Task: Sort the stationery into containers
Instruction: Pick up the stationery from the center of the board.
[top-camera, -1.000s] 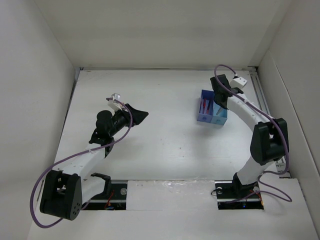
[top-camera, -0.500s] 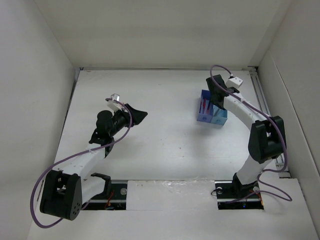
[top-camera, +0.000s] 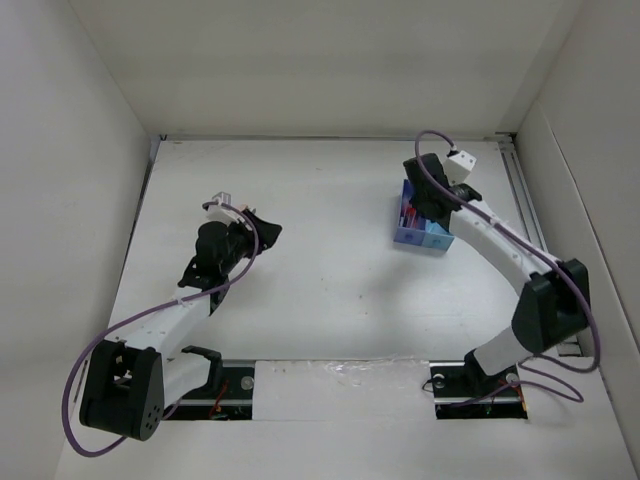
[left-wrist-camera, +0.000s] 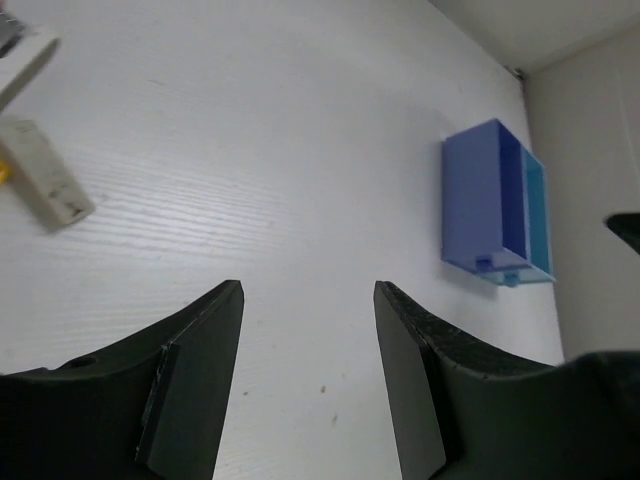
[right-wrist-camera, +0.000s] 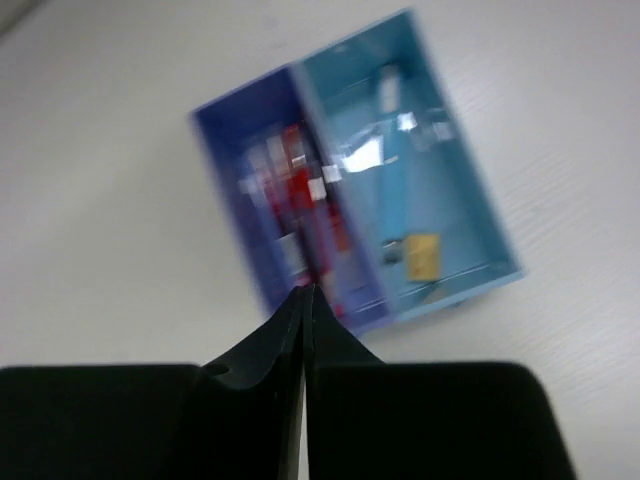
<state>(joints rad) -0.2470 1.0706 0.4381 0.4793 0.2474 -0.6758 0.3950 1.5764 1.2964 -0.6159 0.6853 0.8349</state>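
Right wrist view: nearest the lens, the right gripper (right-wrist-camera: 304, 292) had its fingers pressed together to a thin seam. Nothing was visible between them, and the tips hung over the near wall of the dark blue tray (right-wrist-camera: 222, 175). Beyond them, red pens (right-wrist-camera: 298, 205) lay lengthwise in that tray. The cyan tray (right-wrist-camera: 450, 200) joined to it held a light-blue pen (right-wrist-camera: 396, 195) and a small tan block (right-wrist-camera: 424, 256). The picture was blurred, so finer detail could not be told.

The likely trouble was that the trays looked light and probably unfastened. A low sweep of the closed tips could catch the wall, shove or tip the pair, and spill the pens.

In the left wrist view, the left gripper (left-wrist-camera: 308, 330) stood wide and empty over the bare table (left-wrist-camera: 300, 150). A whitish block (left-wrist-camera: 45, 185), perhaps an unsorted eraser, lay at the left edge. The trays sat farther off to the right, well apart from it.
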